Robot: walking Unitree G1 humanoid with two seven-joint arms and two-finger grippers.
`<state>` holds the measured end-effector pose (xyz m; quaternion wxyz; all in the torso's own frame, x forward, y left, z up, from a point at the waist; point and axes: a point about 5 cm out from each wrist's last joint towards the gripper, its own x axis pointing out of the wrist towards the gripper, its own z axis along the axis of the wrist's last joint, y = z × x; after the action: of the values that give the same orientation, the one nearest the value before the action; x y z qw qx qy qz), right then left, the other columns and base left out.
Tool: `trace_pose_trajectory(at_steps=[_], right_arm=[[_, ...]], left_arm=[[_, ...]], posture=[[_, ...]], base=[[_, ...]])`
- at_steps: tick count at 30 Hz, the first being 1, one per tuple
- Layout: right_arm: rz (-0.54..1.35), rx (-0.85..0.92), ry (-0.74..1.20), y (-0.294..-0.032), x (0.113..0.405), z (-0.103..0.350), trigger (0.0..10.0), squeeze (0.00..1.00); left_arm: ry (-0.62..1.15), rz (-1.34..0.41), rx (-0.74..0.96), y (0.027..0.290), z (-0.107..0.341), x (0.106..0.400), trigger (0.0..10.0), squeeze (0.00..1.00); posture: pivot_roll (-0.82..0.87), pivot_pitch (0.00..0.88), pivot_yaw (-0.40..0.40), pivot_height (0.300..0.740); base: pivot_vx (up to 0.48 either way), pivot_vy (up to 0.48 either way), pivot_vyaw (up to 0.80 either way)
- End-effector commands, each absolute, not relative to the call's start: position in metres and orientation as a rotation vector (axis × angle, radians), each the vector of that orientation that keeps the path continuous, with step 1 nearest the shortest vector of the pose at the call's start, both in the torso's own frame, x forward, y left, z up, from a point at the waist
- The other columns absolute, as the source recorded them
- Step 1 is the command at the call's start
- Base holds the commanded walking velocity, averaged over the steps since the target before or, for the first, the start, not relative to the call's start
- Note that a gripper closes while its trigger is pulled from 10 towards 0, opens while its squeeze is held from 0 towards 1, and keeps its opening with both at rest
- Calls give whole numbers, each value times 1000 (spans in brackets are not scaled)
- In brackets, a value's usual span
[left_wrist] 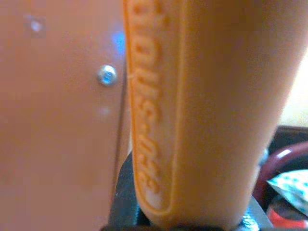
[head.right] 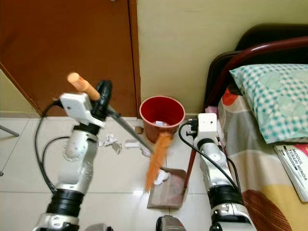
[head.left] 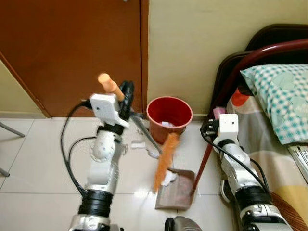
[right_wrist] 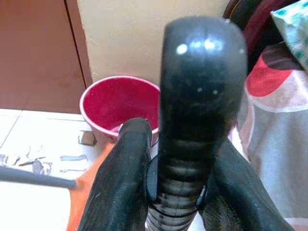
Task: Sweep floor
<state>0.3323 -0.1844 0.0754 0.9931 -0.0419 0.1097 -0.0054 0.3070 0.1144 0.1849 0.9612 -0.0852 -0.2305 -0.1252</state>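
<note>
One broom [head.left: 165, 159], one dustpan [head.left: 175, 190], one red bucket [head.left: 169, 114]. The left gripper [head.left: 126, 98] is clamped on the broom's orange handle end, bristles at the dustpan. The right gripper [right_wrist: 180, 144] is closed around the dustpan's black handle top. A few paper scraps [head.right: 111, 141] lie by the door [head.left: 72, 48]; open tile on the left, the bed [head.left: 274, 120] crowds the right.

We note a glossy red plastic bin [head.left: 169, 118], smooth orange plastic broom handle [left_wrist: 192, 110] with raised lettering, glossy pale floor tiles [head.left: 38, 163], checked cloth pillow [head.left: 281, 96].
</note>
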Motion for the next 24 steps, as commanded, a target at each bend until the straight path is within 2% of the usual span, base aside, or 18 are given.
trace_pose_trajectory(at_steps=[1, 9, 14, 19, 24], right_arm=[[2, -88, 200, -181, 336, 80, 10000, 0], [27, -84, 190, -176, 337, 81, 10000, 0], [19, -85, 196, -181, 336, 78, 10000, 0], [15, -88, 198, -183, 337, 78, 10000, 0], [16, -87, 196, -182, 338, 80, 10000, 0]], left_arm=[[-502, -233, -211, 119, 194, 303, 10000, 0], [-535, -151, -152, 149, 215, 291, 10000, 0], [-494, -144, -81, 161, 204, 287, 10000, 0], [-434, -154, -52, 163, 186, 283, 10000, 0], [-364, -172, -83, 150, 163, 287, 10000, 0]], posture=[[7, 95, -35, 740], [22, 96, -40, 740], [27, 91, -43, 740], [22, 87, -44, 740], [13, 80, -48, 740]], base=[[0, 0, 0], [0, 0, 0], [0, 0, 0], [0, 0, 0], [0, 0, 0]])
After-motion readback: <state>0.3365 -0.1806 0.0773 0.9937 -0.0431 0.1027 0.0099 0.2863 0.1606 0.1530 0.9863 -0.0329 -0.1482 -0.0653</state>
